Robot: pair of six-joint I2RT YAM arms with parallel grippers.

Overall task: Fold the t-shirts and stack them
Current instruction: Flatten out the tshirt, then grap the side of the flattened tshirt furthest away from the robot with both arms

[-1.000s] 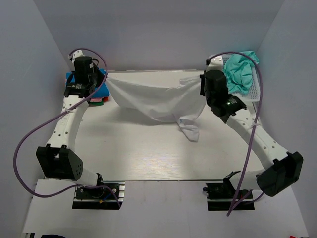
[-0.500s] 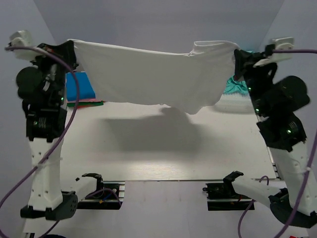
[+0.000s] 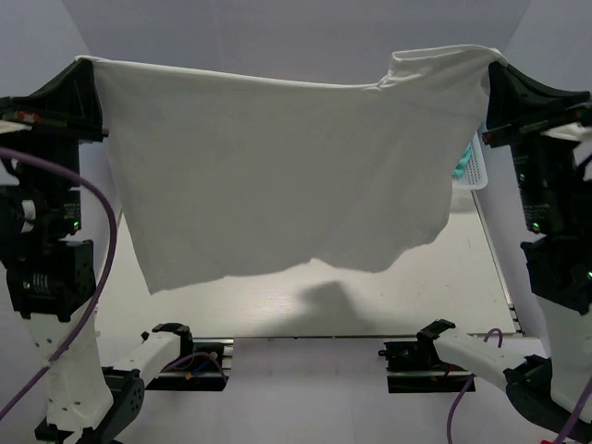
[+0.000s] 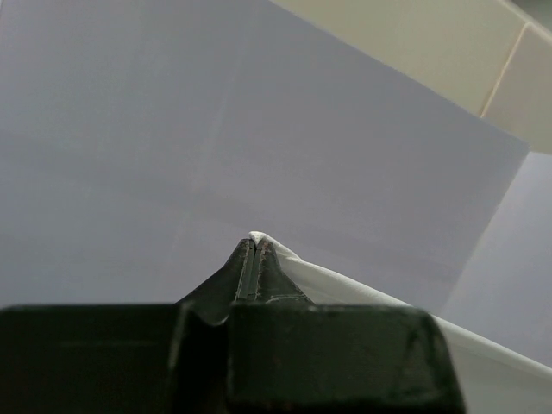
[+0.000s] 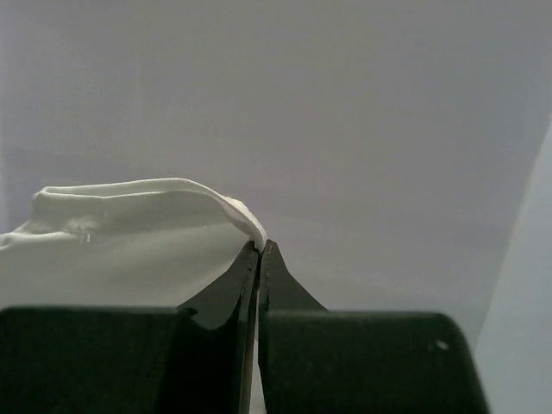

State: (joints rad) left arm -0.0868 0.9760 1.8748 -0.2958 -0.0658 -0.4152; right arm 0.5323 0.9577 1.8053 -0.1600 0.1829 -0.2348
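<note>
1. The white t-shirt (image 3: 277, 176) hangs spread out in the air between the two arms, above the table (image 3: 277, 310). It fills about a third of the top external view.
2. The left gripper (image 3: 85, 67) is raised high on the left side and grips the upper left corner of the shirt.
3. The right gripper (image 3: 493, 63) is raised to about the same height on the right side and grips the upper right corner.
4. The top edge of the shirt runs between the two grippers with a slight sag. A small fold shows near its right end.
5. The lower edge hangs free and uneven, lower on the left than on the right. A shadow lies on the table beneath it.
6. Left wrist view: the two fingers are pressed flat together, and a thin edge of white cloth emerges at their tips.
7. Right wrist view: the fingers are closed to a narrow slit, with a bunched corner of white cloth pinched at the tips. The cloth extends to the left.
8. A white mesh basket (image 3: 474, 171) shows at the right, mostly hidden by the shirt. A sliver of the teal-green t-shirt (image 3: 460, 168) is visible in it.
</note>
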